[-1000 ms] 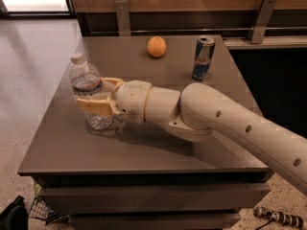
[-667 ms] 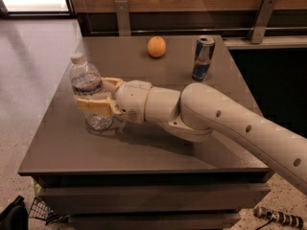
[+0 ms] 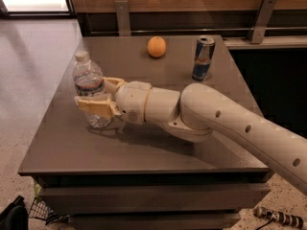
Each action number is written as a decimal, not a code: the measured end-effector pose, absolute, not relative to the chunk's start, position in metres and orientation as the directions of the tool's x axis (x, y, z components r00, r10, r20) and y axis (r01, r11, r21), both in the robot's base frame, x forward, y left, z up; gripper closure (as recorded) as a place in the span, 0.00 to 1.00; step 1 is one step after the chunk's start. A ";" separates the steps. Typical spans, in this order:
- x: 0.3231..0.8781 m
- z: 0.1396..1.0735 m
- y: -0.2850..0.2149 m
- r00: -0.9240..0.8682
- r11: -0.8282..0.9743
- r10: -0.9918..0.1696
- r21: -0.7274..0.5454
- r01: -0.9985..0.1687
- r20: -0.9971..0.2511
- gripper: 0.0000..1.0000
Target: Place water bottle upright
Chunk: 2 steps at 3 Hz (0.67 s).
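Observation:
The water bottle [image 3: 88, 78] is a small clear ribbed bottle with a white cap and a coloured label band. It stands upright on the left part of the brown table [image 3: 144, 143]. My gripper [image 3: 92, 93] reaches in from the right and is opening around the bottle's middle. One tan finger [image 3: 94, 105] lies across the bottle's front and the other sits behind it. The bottle's base rests on the tabletop.
An orange [image 3: 156, 46] sits at the back middle of the table. A blue-and-silver drink can [image 3: 203, 58] stands at the back right. A wooden wall with metal brackets runs behind. The table's left edge is close to the bottle.

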<state>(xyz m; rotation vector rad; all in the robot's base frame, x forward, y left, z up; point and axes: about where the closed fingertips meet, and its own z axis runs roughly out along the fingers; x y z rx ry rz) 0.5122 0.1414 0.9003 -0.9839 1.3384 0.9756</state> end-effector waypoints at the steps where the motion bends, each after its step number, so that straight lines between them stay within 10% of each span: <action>1: 0.511 0.901 0.143 0.005 0.299 -0.004 -0.006 -0.954 -1.000 0.01; 2: 0.511 0.901 0.144 0.005 0.299 -0.004 -0.006 -0.954 -1.000 0.00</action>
